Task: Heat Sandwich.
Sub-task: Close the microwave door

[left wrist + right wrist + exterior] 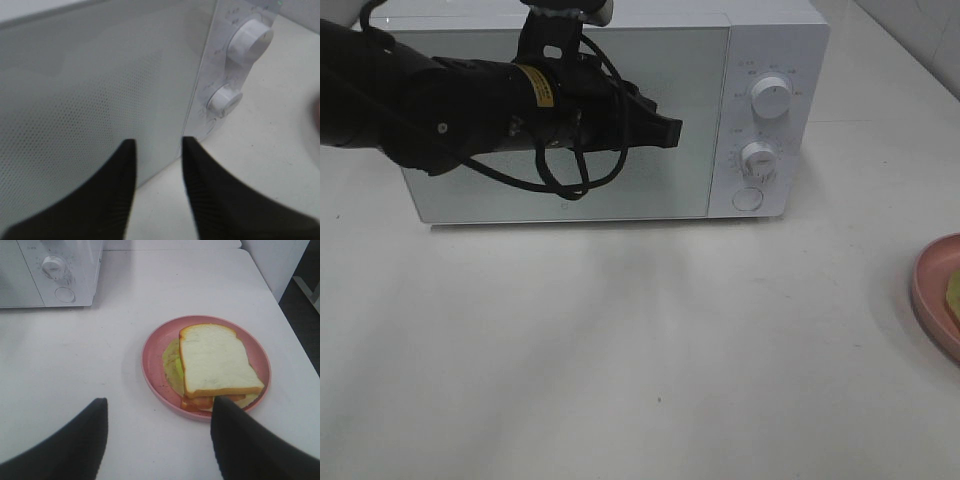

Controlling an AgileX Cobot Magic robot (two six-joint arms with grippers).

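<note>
The sandwich point(215, 362), white bread over green and orange-red filling, lies on a round pink plate point(152, 357). In the high view only a yellowish sliver of the sandwich point(953, 290) shows at the right edge, on the plate point(932, 290). My right gripper point(160, 407) hovers open on the near side of the plate with nothing between its fingers; one finger point(235, 435) overlaps the plate's rim. The white microwave point(660, 190) stands at the back with its door shut. My left gripper point(156, 150) is open just in front of the door's right edge point(192, 105), holding nothing.
Two white knobs point(771, 98) point(758, 155) and a round button point(747, 198) sit on the microwave's right panel. The left arm point(440, 110) with its black cables spans the door's front. The white table point(620, 350) stretches out before the microwave.
</note>
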